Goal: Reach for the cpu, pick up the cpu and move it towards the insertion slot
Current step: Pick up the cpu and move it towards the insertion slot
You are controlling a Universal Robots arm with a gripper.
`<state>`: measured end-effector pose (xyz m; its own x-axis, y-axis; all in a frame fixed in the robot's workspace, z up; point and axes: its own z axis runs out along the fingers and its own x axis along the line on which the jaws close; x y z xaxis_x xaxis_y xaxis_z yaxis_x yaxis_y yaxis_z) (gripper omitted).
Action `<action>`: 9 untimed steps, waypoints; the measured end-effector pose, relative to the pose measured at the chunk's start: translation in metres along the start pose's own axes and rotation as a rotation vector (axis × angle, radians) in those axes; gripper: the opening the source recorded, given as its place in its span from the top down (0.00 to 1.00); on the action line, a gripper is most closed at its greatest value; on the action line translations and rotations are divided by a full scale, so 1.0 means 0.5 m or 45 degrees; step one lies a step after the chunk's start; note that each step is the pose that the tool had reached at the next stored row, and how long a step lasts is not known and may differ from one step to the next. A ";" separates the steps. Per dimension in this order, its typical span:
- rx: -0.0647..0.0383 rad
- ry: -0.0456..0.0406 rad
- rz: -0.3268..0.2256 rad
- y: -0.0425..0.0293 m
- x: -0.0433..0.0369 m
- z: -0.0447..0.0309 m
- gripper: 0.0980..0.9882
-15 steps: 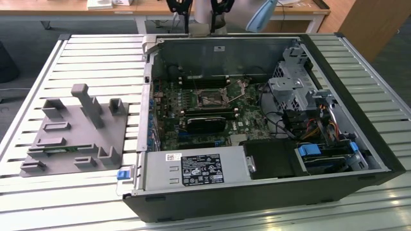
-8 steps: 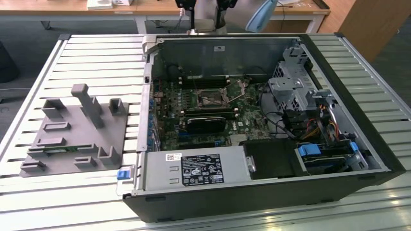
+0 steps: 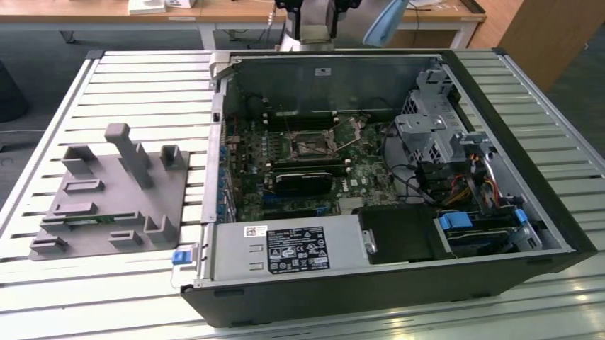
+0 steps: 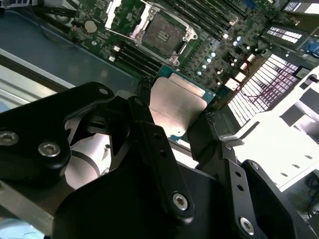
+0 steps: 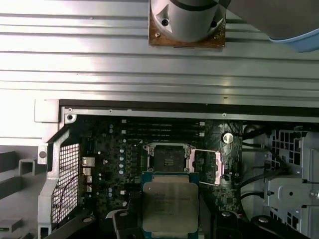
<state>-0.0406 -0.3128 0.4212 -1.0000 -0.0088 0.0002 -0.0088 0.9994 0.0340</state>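
Now gripper (image 4: pixel 187 129) holds cpu (image 5: pixel 170 203) nr insertion slot (image 5: pixel 167 158).

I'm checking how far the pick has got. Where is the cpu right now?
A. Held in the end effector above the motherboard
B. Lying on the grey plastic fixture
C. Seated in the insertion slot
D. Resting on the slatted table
A: in both wrist views the cpu sits between the end effector fingers over the green board, while the insertion slot beyond it lies open and empty.

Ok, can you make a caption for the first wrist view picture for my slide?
The fingers hold the cpu above the green board, close to the open insertion slot.
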 end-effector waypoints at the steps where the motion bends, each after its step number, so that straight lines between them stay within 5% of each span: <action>1: 0.000 0.000 0.000 0.002 -0.005 0.000 0.50; 9: 0.000 -0.009 0.001 0.010 -0.028 0.002 0.50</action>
<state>-0.0267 -0.3076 0.4206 -0.9999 -0.0077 -0.0072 -0.0080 0.9994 0.0340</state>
